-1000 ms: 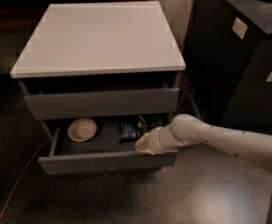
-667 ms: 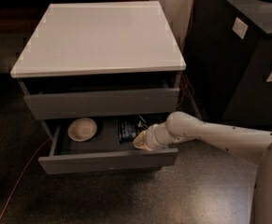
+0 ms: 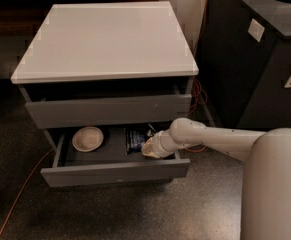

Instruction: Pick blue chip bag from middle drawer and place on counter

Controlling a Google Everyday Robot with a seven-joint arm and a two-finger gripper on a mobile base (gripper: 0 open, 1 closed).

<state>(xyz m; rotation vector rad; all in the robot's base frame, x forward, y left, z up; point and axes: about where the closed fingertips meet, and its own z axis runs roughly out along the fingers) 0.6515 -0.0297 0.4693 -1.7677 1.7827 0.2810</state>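
Note:
The middle drawer (image 3: pixel 110 173) of the grey cabinet stands pulled open. The blue chip bag (image 3: pixel 134 139) lies inside it, right of centre, dark blue with white print. My gripper (image 3: pixel 146 147) reaches into the drawer from the right at the end of the white arm (image 3: pixel 220 140). It sits right beside the bag's right edge, low in the drawer. The counter (image 3: pixel 107 39) is the pale top slab of the cabinet, with nothing on it.
A round off-white bowl (image 3: pixel 88 138) lies in the drawer's left part. The top drawer (image 3: pixel 110 110) is slightly open above. A black box (image 3: pixel 265 49) with a round hole stands to the right. An orange cable (image 3: pixel 20 194) runs over the floor.
The arm has swung left and further into the drawer, bringing the gripper closer to the bag. Bag and bowl have not moved.

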